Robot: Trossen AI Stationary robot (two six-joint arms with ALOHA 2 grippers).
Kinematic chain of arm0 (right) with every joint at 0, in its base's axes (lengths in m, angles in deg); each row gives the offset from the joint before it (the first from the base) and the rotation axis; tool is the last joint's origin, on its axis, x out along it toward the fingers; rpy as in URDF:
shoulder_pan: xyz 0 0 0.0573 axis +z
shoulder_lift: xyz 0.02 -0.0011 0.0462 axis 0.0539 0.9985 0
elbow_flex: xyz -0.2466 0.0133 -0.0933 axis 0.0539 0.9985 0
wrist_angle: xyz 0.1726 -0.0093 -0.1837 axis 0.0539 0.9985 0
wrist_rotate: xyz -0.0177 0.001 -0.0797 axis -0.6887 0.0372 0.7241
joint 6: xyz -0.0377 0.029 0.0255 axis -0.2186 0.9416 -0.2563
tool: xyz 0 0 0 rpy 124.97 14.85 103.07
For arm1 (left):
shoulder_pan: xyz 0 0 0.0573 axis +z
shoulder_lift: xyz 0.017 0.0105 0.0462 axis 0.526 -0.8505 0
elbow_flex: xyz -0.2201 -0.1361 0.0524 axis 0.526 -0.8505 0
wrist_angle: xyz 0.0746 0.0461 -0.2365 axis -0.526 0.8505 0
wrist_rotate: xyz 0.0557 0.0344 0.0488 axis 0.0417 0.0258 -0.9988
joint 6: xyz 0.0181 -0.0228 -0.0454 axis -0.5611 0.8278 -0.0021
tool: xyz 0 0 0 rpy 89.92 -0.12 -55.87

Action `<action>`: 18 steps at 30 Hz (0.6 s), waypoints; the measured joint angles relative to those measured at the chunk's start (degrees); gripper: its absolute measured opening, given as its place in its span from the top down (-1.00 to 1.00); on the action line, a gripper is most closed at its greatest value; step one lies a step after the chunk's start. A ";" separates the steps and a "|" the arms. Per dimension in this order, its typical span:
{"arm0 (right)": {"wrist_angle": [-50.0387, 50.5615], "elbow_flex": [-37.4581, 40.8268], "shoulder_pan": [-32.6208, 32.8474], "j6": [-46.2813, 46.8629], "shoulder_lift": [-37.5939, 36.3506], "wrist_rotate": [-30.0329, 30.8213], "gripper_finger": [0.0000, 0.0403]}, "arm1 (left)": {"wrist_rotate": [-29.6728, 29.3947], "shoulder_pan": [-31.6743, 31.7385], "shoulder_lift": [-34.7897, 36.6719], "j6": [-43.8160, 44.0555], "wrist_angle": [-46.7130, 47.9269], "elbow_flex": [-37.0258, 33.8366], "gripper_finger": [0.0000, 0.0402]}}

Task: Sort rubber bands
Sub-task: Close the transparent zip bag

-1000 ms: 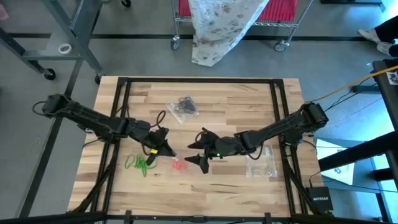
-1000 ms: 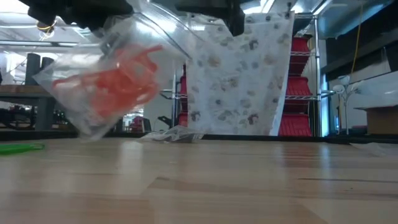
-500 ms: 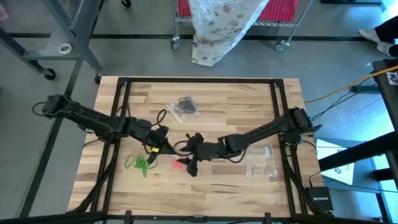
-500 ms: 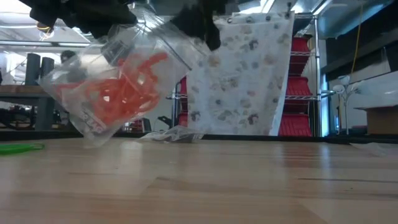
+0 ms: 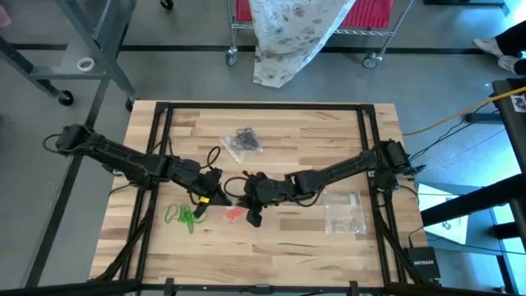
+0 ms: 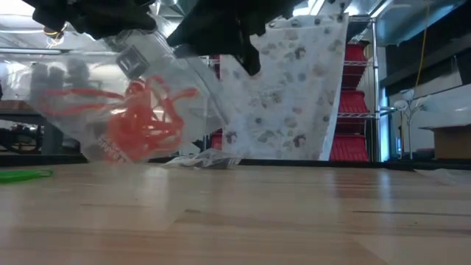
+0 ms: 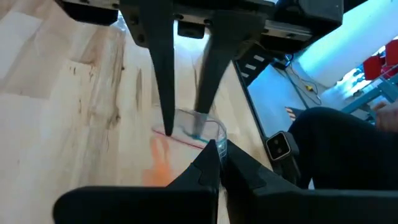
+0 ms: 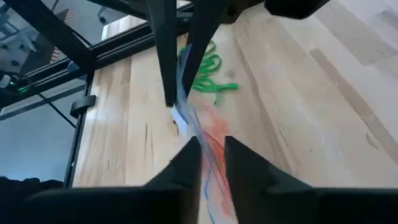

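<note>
Left end effector gripping clear bag of orange-red rubber bands above bench; right end effector closing on bag rim. Green bands lying nearby. Loops being light, floppy, snag-prone; best pinching single strand.

overhead straight down; table-level across; wrists close, facing

right gripper is closing on the clear bag's edge; left gripper meets it opposite; green rubber bands lie beyond on the table

Both claws cut off at the low view's top edge — fingertips visible.
</note>
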 joint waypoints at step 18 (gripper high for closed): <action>-2.07 0.02 -0.11 -0.15 -0.07 -5.94 0.33 | 0.07 0.07 0.00 -0.40 -0.66 0.00 1.00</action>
